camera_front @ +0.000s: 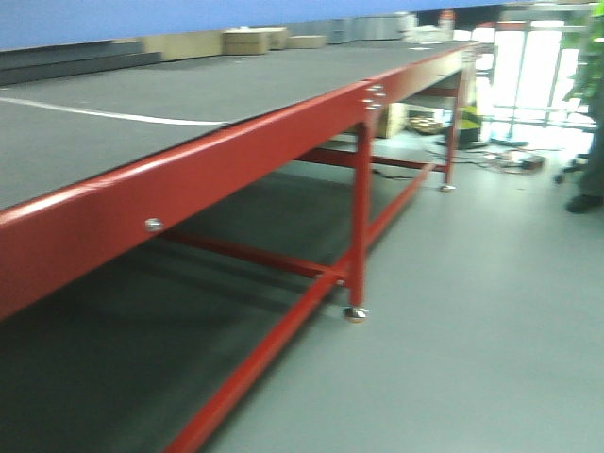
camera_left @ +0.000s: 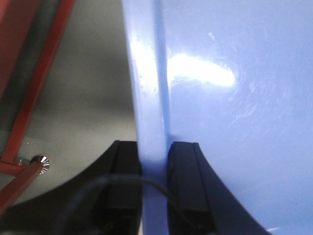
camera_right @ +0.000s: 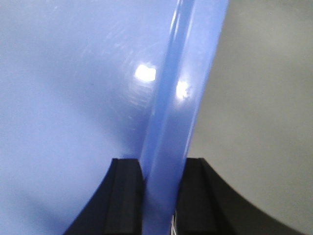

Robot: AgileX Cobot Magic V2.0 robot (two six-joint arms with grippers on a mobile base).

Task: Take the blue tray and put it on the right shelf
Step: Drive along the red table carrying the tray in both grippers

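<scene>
Left wrist-mounted: L pincer (camera_left: 154, 147) pinching blue tray (camera_left: 234, 122) rim | right wrist: R pincer (camera_right: 160, 164) pinching other rim | front: red bench (camera_front: 217, 151) stretching along left, blurry

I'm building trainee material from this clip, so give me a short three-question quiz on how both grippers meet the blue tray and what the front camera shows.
1. True or false: the left gripper is shut on the rim of the blue tray.
2. Pick one. The right gripper holds the tray: A) by its rim, B) flat from underneath, C) not at all.
3. Fill in: the front view shows a long dark-topped table with a ___ frame.

Key: 1 true; 2 A; 3 red.
</scene>
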